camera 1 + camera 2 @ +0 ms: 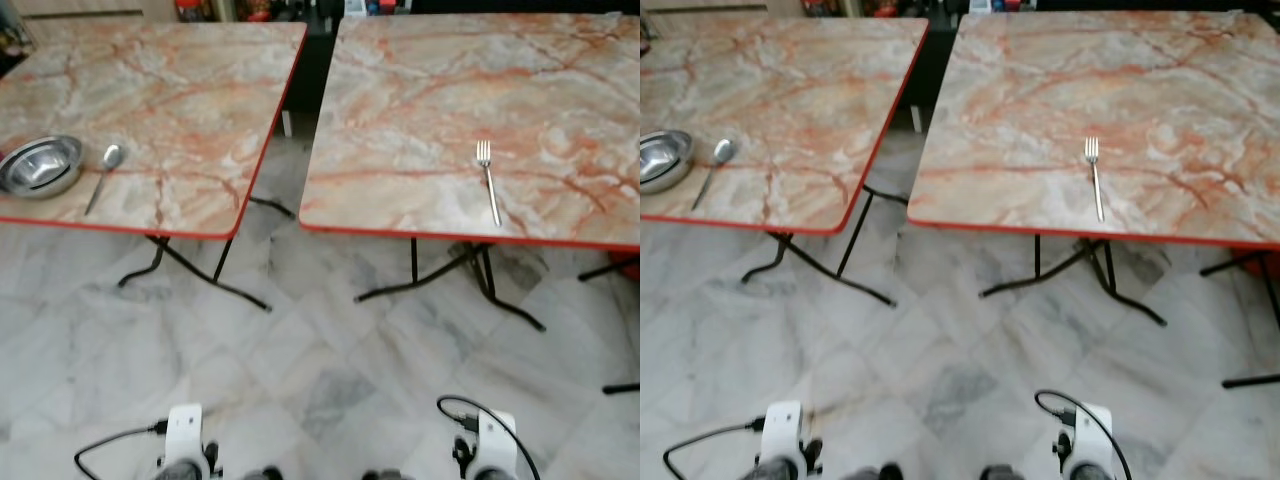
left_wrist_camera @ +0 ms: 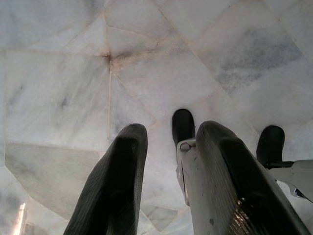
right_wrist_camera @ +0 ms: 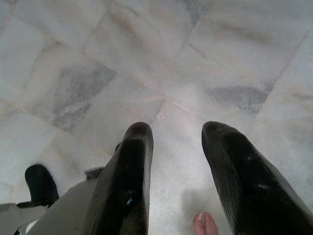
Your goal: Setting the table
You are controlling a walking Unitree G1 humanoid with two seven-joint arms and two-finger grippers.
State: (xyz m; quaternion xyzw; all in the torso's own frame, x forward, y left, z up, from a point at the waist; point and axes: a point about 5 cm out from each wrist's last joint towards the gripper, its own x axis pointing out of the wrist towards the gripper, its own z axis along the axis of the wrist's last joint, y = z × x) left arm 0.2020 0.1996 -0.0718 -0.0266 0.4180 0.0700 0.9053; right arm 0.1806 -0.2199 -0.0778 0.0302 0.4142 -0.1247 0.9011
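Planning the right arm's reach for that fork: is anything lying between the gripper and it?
Nothing visible lies on the table around the fork. The right gripper hangs low over the floor, jaws open, so the table's red front edge stands between them.

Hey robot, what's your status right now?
Left gripper and right gripper hang open, empty. Fork on right table; bowl, spoon on left.

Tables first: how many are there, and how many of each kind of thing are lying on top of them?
Tables: 2, a left table and a right table, side by side with a gap between.
Metal bowls: 1, the bowl on the left table.
Spoons: 1, the spoon just beside the bowl.
Forks: 1, the fork alone on the right table.
Total: 5.
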